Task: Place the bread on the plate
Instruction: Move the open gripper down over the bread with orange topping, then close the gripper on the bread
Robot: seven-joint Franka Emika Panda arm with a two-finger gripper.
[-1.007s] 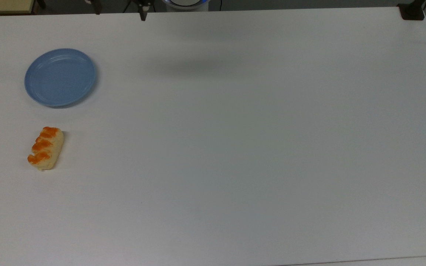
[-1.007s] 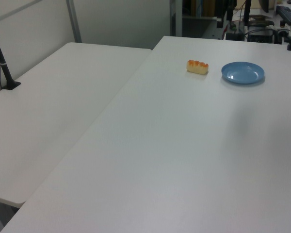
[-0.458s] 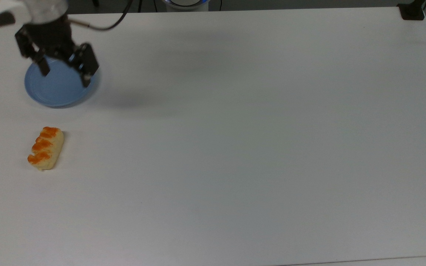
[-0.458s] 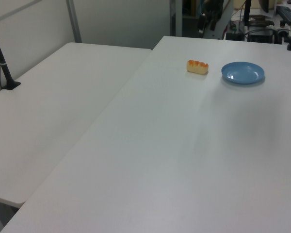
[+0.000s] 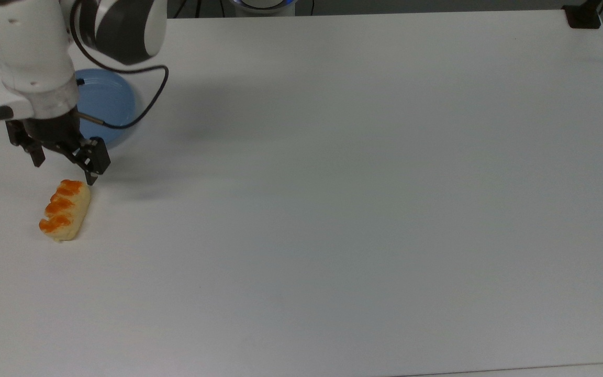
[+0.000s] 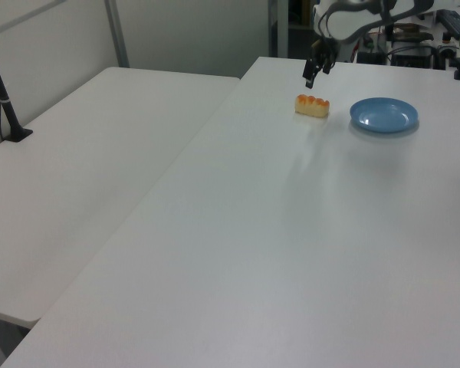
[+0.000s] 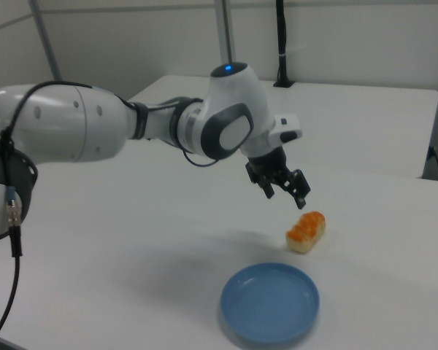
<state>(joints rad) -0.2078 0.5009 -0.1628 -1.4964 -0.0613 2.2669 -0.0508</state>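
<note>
The bread (image 5: 65,210), a pale-yellow loaf with orange-brown ridges, lies on the white table (image 5: 333,209) near the top view's left edge. The light-blue plate (image 5: 109,99) sits just beyond it, partly covered by my arm. My gripper (image 5: 65,170) hangs open just above the bread's plate-side end, fingers spread wide and holding nothing. In the right view the gripper (image 7: 287,199) hovers above and slightly left of the bread (image 7: 306,231), with the plate (image 7: 270,302) in front. In the left view the gripper (image 6: 316,75) is over the bread (image 6: 312,106), left of the plate (image 6: 383,115).
A black cable (image 5: 147,102) loops off my wrist over the plate. A black clamp base (image 5: 583,17) sits at the table's far right corner in the top view. A second white table (image 6: 84,169) with a black post (image 6: 4,100) adjoins in the left view.
My arm came in from the top view's upper edge, passed over the plate and dropped toward the bread, gripper open throughout. Bread and plate have not moved.
</note>
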